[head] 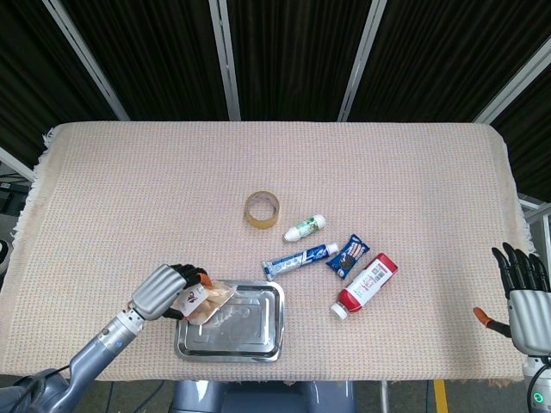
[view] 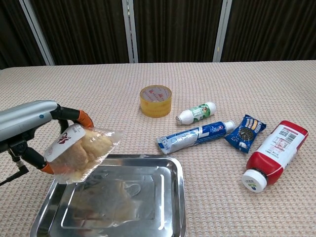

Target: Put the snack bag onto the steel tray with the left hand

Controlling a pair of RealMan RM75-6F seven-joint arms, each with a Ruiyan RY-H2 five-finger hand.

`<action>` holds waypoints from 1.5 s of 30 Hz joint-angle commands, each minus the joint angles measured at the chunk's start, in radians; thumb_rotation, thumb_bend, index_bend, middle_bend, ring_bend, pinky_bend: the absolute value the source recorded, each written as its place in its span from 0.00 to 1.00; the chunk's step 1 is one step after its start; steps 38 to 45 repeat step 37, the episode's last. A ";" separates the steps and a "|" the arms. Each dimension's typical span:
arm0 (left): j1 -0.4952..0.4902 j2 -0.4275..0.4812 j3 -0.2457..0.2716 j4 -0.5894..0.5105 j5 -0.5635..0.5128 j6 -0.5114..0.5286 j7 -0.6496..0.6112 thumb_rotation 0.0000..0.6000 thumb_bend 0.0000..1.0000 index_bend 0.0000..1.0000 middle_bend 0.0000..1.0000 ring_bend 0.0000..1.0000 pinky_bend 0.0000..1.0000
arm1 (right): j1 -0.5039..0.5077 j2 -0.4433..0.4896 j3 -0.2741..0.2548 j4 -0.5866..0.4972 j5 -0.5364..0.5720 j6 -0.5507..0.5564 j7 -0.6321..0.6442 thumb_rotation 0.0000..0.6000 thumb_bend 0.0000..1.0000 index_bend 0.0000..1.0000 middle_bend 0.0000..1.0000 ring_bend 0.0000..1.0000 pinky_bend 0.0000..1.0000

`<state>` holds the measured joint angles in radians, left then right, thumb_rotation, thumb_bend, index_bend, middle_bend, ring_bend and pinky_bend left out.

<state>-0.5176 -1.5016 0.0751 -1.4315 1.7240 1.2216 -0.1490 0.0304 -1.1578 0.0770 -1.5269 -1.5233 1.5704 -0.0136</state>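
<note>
Your left hand (view: pixel 29 131) pinched the snack bag (view: pixel 81 152) aloft over the steel tray's (view: pixel 173 197) far-left corner; carrying was the step, and lowering and releasing probably came next.

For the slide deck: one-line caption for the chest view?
Left hand holds the clear snack bag above the left end of the rectangular steel tray.
</note>
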 commanded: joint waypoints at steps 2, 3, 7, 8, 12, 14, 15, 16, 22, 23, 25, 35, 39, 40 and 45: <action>-0.014 0.002 0.016 -0.043 -0.021 -0.066 0.020 1.00 0.00 0.02 0.00 0.00 0.00 | -0.001 0.002 0.000 -0.001 0.000 0.001 0.000 1.00 0.05 0.01 0.00 0.00 0.02; -0.015 0.002 0.016 -0.049 -0.024 -0.069 0.019 1.00 0.00 0.01 0.00 0.00 0.00 | -0.001 0.002 0.000 -0.002 0.001 0.001 0.000 1.00 0.05 0.01 0.00 0.00 0.02; 0.000 0.003 0.009 -0.064 -0.015 -0.027 0.038 0.99 0.00 0.00 0.00 0.00 0.00 | -0.001 0.002 0.001 -0.001 0.001 0.001 0.001 1.00 0.05 0.01 0.00 0.00 0.02; 0.004 0.005 0.009 -0.066 -0.014 -0.017 0.044 0.99 0.00 0.00 0.00 0.00 0.00 | -0.001 0.002 0.001 -0.001 0.002 0.000 0.001 1.00 0.05 0.01 0.00 0.00 0.02; 0.030 0.042 0.002 -0.099 -0.033 0.022 0.062 0.99 0.00 0.01 0.00 0.00 0.00 | 0.003 0.003 0.002 -0.004 0.003 -0.007 -0.001 1.00 0.05 0.02 0.00 0.00 0.02; 0.050 0.061 -0.011 -0.114 -0.049 0.057 0.085 0.99 0.02 0.05 0.00 0.00 0.00 | 0.003 0.003 0.002 -0.003 0.004 -0.008 -0.001 1.00 0.06 0.02 0.00 0.00 0.02; 0.062 0.072 -0.019 -0.119 -0.058 0.077 0.101 0.99 0.04 0.07 0.00 0.00 0.00 | 0.004 0.003 0.003 -0.003 0.005 -0.009 0.000 1.00 0.06 0.02 0.00 0.00 0.02; 0.079 0.089 -0.027 -0.128 -0.072 0.101 0.125 0.99 0.05 0.09 0.00 0.00 0.00 | 0.005 0.003 0.004 -0.002 0.006 -0.011 0.000 1.00 0.05 0.02 0.00 0.00 0.02; 0.154 0.179 -0.063 -0.173 -0.153 0.198 0.188 0.99 0.08 0.18 0.00 0.00 0.00 | 0.014 0.003 0.009 0.001 0.004 -0.018 -0.001 1.00 0.06 0.02 0.00 0.00 0.02; 0.165 0.192 -0.067 -0.178 -0.164 0.213 0.190 0.99 0.08 0.18 0.00 0.00 0.00 | 0.016 0.002 0.010 0.002 0.004 -0.021 -0.002 1.00 0.05 0.02 0.00 0.00 0.02; 0.191 0.221 -0.076 -0.189 -0.190 0.241 0.184 0.99 0.08 0.18 0.00 0.00 0.00 | 0.020 0.001 0.011 0.005 0.005 -0.026 0.000 1.00 0.05 0.02 0.00 0.00 0.02; 0.294 0.317 -0.055 -0.209 -0.260 0.299 0.177 0.99 0.08 0.19 0.00 0.00 0.00 | 0.033 0.003 0.015 -0.002 0.006 -0.041 -0.013 1.00 0.05 0.02 0.00 0.00 0.02; 0.314 0.328 -0.045 -0.223 -0.268 0.305 0.185 1.00 0.08 0.20 0.00 0.00 0.00 | 0.037 0.003 0.015 -0.004 0.005 -0.045 -0.016 1.00 0.05 0.02 0.00 0.00 0.02; 0.314 0.328 -0.045 -0.223 -0.268 0.305 0.185 1.00 0.08 0.20 0.00 0.00 0.00 | 0.037 0.003 0.015 -0.004 0.005 -0.045 -0.016 1.00 0.05 0.02 0.00 0.00 0.02; 0.314 0.328 -0.045 -0.223 -0.268 0.305 0.185 1.00 0.08 0.20 0.00 0.00 0.00 | 0.037 0.003 0.015 -0.004 0.005 -0.045 -0.016 1.00 0.05 0.02 0.00 0.00 0.02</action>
